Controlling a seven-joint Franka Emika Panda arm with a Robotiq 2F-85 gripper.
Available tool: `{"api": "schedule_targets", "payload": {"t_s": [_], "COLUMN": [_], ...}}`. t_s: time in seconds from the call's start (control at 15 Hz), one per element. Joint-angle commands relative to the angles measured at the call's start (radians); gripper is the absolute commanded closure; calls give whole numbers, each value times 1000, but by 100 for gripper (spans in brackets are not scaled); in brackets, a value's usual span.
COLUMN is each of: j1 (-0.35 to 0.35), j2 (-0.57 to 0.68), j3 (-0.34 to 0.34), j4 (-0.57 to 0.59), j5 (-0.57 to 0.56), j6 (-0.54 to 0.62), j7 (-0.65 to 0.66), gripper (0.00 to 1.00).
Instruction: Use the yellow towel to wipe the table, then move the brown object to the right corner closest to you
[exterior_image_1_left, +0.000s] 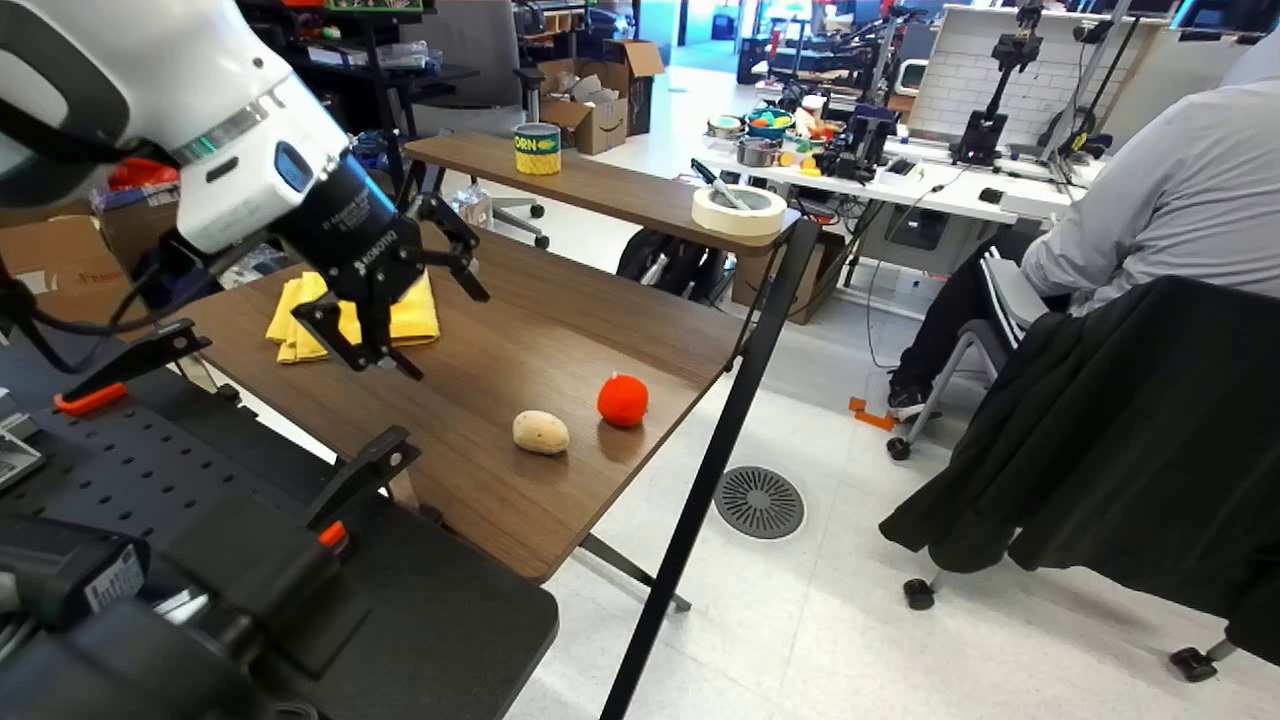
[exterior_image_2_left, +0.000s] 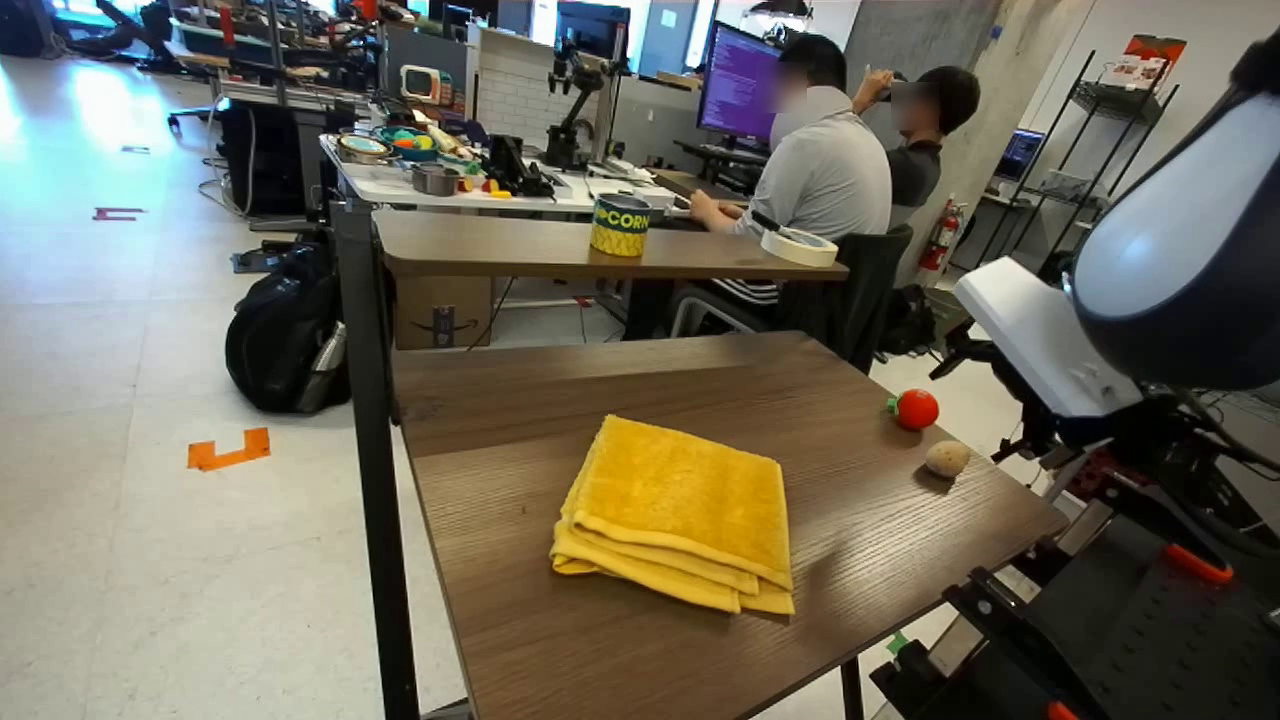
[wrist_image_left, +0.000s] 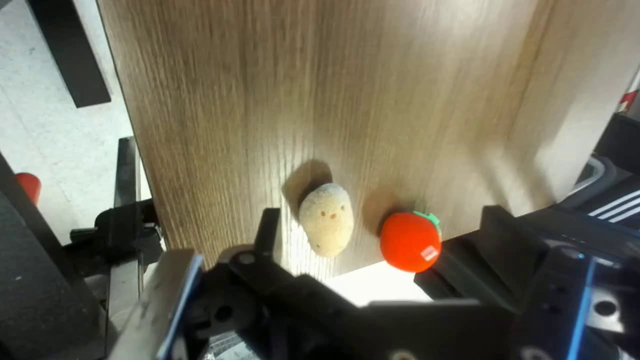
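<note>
Holds gripper (wrist_image_left: 382, 220) up off table (exterior_image_1_left: 560, 320) w/ jaws spread wide, nothing btwn, touching nothing; prob. set that wide to pass round brown object (wrist_image_left: 327, 222) w/o knocking; in wrist view, frames brown object and red ball (wrist_image_left: 410, 242) both btwn jaws, but only by line of sight; so prob. needs a shift off red ball before lowering, to avoid catching both; find brown object resting on table, just beside red ball, not touching, near but not at right corner (exterior_image_1_left: 535, 560) (prob. the one by dark bench (exterior_image_1_left: 450, 630)); may roll if pinched high, being rounded; see yellow towel (exterior_image_2_left: 680, 500) folded in layers, lying flat, well apart from brown object; prob. folded for a thick pad, easy to grab and press; can't tell from lie alone whether already used for wiping; judging by aim at brown object rather than yellow towel, prob. onto 2nd half of task; see corn can (exterior_image_2_left: 620, 230) and tape roll (exterior_image_2_left: 800, 249) on raised shelf (exterior_image_2_left: 500, 240), prob. up there to be out of wipe path, w/ marker (exterior_image_1_left: 721, 186) propped on tape roll, maybe so as not to roll off; note clamp (exterior_image_1_left: 368, 475) at bench side of table, prob. there to fix table to dark bench vs. shoving.
</note>
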Motion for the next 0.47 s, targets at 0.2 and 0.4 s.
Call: {"api": "schedule_targets", "payload": {"t_s": [0.2, 0.4], "j1": [-79, -92], "j2": [-184, -247], "j3": [131, 149], "j4": [-94, -138], "j5": [-40, -55], "j6": [1, -4], "j7": [62, 78], "gripper": [0, 0]}}
